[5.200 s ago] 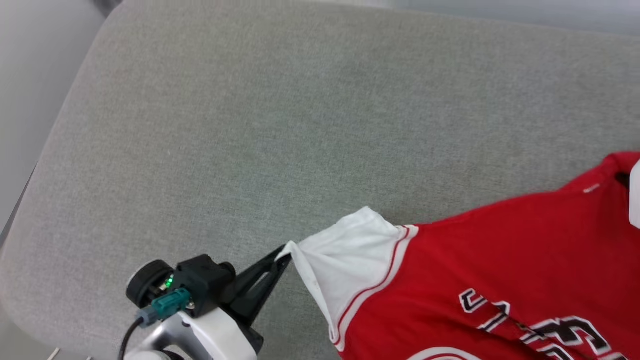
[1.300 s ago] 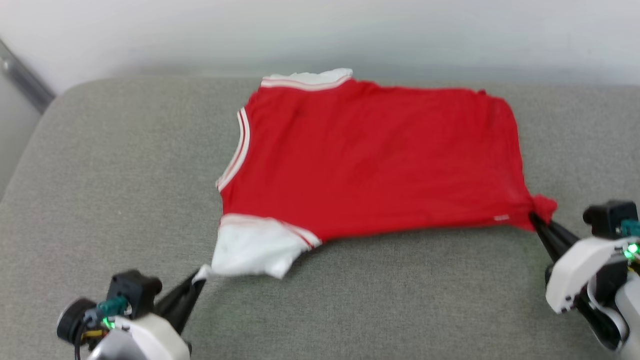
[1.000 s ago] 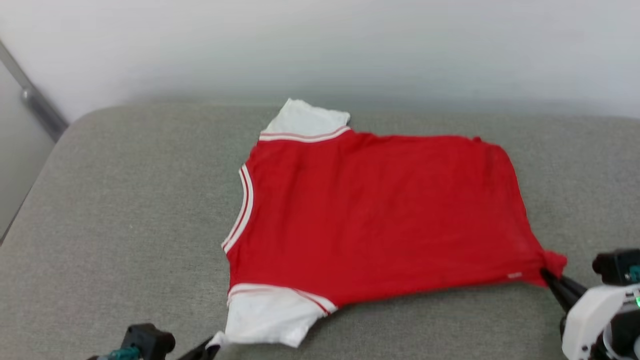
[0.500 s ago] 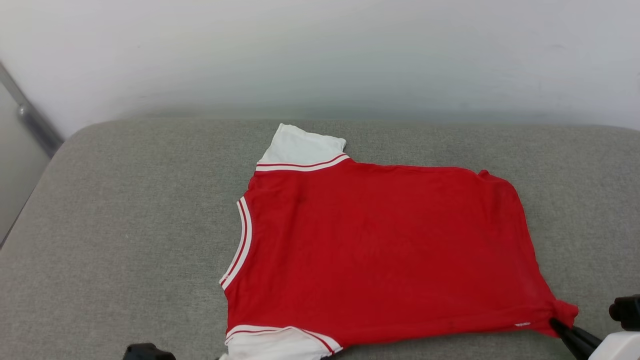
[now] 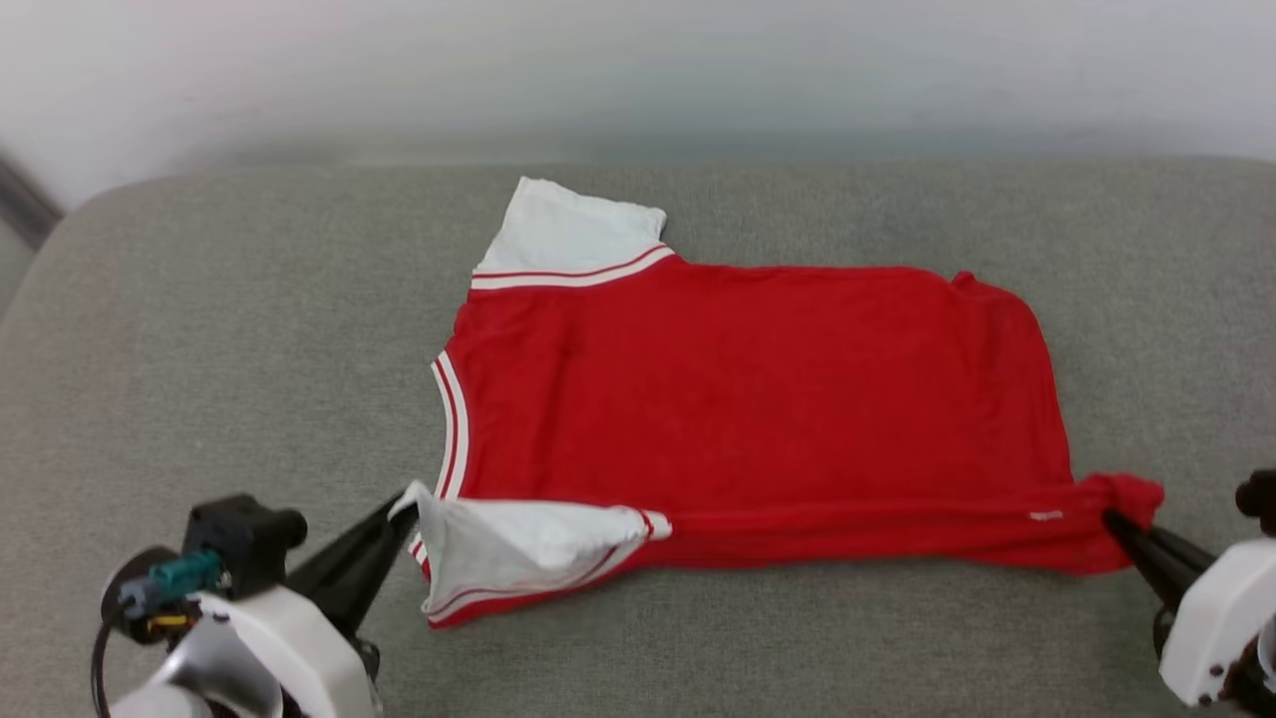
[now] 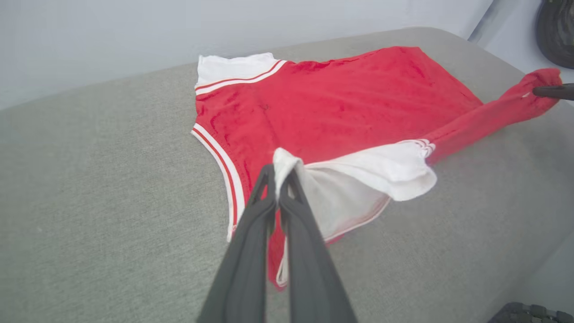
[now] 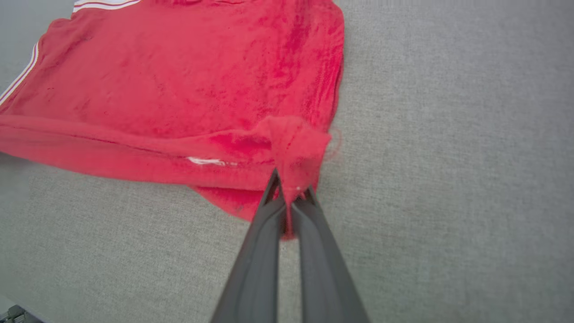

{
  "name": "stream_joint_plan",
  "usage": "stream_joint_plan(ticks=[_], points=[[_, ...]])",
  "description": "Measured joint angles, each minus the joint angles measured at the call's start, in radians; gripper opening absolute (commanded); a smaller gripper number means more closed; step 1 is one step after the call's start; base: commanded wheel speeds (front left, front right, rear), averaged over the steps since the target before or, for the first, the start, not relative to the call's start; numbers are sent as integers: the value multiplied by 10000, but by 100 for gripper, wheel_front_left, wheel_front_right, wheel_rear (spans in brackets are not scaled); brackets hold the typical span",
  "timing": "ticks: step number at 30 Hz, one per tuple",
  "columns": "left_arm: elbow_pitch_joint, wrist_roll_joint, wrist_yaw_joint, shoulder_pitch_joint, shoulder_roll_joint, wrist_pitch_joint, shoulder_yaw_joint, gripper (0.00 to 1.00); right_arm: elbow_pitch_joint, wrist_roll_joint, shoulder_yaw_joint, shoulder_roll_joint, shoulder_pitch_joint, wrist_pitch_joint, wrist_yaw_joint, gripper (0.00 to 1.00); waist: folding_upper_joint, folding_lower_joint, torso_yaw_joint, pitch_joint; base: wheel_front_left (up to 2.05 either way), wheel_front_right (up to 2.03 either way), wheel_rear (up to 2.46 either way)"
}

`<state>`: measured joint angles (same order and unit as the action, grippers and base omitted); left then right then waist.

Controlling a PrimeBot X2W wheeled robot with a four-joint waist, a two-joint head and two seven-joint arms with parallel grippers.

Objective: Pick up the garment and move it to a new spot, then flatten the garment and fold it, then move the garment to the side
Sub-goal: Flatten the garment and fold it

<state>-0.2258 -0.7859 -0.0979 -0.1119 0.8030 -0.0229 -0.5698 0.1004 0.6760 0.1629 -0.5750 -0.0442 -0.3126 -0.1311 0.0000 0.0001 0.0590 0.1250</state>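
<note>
garment [image 5: 758,399] spread | L gripper [image 5: 401,502] nips sleeve [image 5: 518,543] | R gripper [image 5: 1112,519] nips hem corner [image 5: 1131,496]

Head cam looks steeply down from above and takes in the whole shirt [image 5: 758,399] on the grey cushion [image 5: 249,329]. Wrist cams sit low and close at opposite ends of it, so all three share that shirt.

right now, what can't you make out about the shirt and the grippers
- Garment underside: head view, pressed against the grey cushion; plain red faces up.
- Right gripper tips: right wrist view, buried in the bunched red corner it is shut on.
- Left gripper pinch depth: left wrist view, the white sleeve edge folds over the tips.
- Right gripper's body: head view, cut off by the right edge.
</note>
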Motion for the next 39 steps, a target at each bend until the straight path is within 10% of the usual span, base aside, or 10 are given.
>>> stream_joint_plan(ticks=[22, 23, 24, 25, 26, 39], points=[[4169, 368, 1058, -3591, -1618, -341, -378, 0, 2011, -1229, 1055, 606, -3047, -468, 0, 0, 0, 1, -259, 1815, 0, 0, 0], [4383, 410, 1080, -3697, -1741, -286, -433, 23, 2123, -1229, 1053, 656, -3082, -437, 0, 0, 0, 1, -245, 1802, 0, 0, 0], [4585, 520, 1118, -3794, -1843, -234, -500, 69, 2234, -1231, 1064, 706, -3117, -412, 0, 0, 0, 1, -237, 1779, 0, 0, 0], [4963, 571, 1127, -3921, -2042, -71, -552, 100, 2391, -1239, 1106, 798, -3152, -366, 0, 35, 0, 0, -235, 1700, 0, 0, 0], [5139, 562, 1135, -3946, -2157, 2, -554, 100, 2474, -1258, 1114, 848, -3152, -322, 0, 100, 0, 1, -240, 1645, 0, 0, 0], [5104, -249, 284, -2751, -2627, 941, 65, 100, 2336, -1593, 435, 1129, -2202, -790, 2, 100, 0, 0, -286, 413, 0, 0, 0]])
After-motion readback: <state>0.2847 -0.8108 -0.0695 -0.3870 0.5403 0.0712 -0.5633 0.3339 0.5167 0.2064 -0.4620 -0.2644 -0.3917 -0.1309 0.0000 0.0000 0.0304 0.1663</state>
